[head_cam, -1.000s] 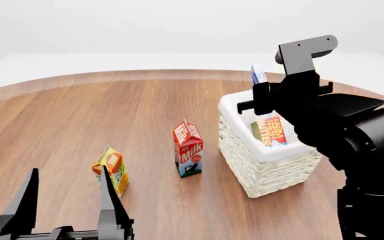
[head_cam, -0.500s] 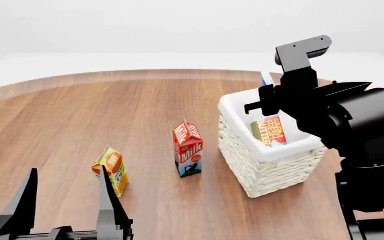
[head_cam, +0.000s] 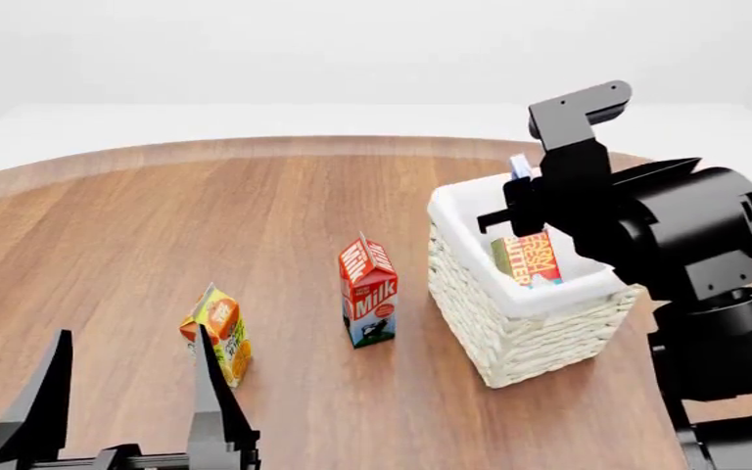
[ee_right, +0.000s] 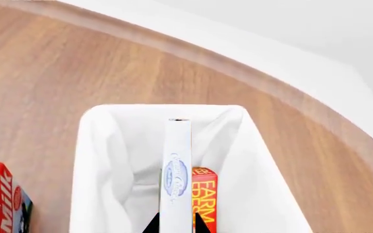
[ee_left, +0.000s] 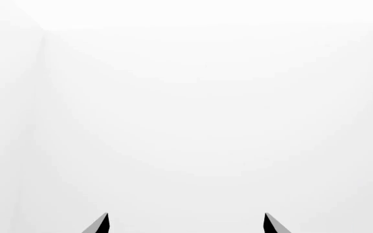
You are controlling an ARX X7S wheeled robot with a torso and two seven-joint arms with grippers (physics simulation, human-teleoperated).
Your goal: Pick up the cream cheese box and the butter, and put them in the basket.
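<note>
— Since half a second back, what's shifted?

— Right arm has swung in and dipped toward the basket [head_cam: 533, 294]; the cream cheese box [ee_right: 177, 170] now sits lower over the opening than it did. Nothing else on the table has moved.

— How am I holding it?

— Right gripper [ee_right: 177, 224] is clamped on the box's near end, one fingertip either side of the thin edge. I carry it edge-up so the narrow face points down into the basket; held flat it would span more of the opening and might catch the liner.

— Where is it relative to the basket?

— Over the middle of the basket, running from the near side toward the far rim. From the head camera only a sliver of the box shows above the far rim, behind the arm. Whether its lower edge already touches the liner, I cannot tell.

— What's inside?

— Butter [head_cam: 529, 258] is already in, leaning against the basket's right-hand wall, lettering visible. Cream cheese box is just beside it. My read: one item delivered, second about to be let go.

— Left side?

— Left gripper [head_cam: 125, 401] hangs spread wide, holding nothing, well apart from the basket. Milk carton [head_cam: 368, 291] stands near the basket's left wall; juice carton [head_cam: 218, 331] farther off. Neither is mine to touch.
</note>
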